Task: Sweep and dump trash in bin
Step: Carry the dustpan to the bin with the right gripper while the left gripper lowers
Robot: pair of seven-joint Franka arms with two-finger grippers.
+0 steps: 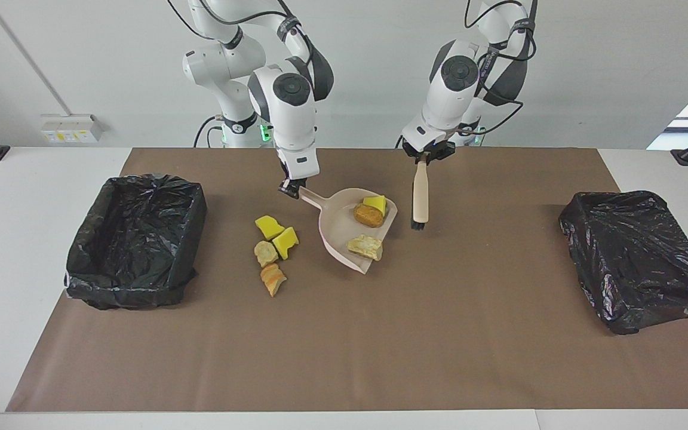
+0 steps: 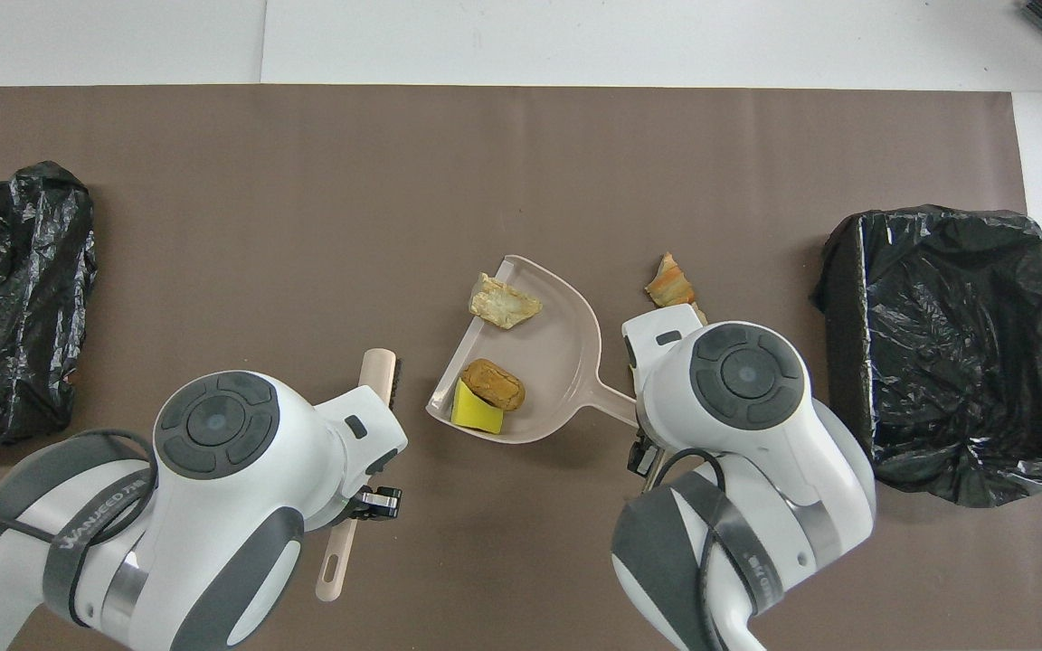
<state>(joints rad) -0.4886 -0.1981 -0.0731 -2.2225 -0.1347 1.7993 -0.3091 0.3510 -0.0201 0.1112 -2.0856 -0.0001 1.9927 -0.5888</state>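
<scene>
My right gripper [image 1: 292, 189] is shut on the handle of the pale pink dustpan [image 1: 339, 234], which also shows in the overhead view [image 2: 559, 357]. In the pan lie three pieces of trash: a yellow sponge piece [image 1: 375, 203], a brown lump [image 1: 366, 215] and a beige lump [image 1: 365, 246]. Several more pieces lie on the mat beside the pan, toward the right arm's end: two yellow sponge pieces [image 1: 268, 226], a beige lump [image 1: 265, 253] and an orange-brown lump [image 1: 273, 279]. My left gripper [image 1: 423, 157] is shut on the beige-handled brush [image 1: 420, 200], which hangs bristles down beside the pan.
A bin lined with a black bag [image 1: 135, 239] stands at the right arm's end of the brown mat. A second black-bagged bin [image 1: 639, 257] stands at the left arm's end. In the overhead view my right arm hides most of the loose pieces.
</scene>
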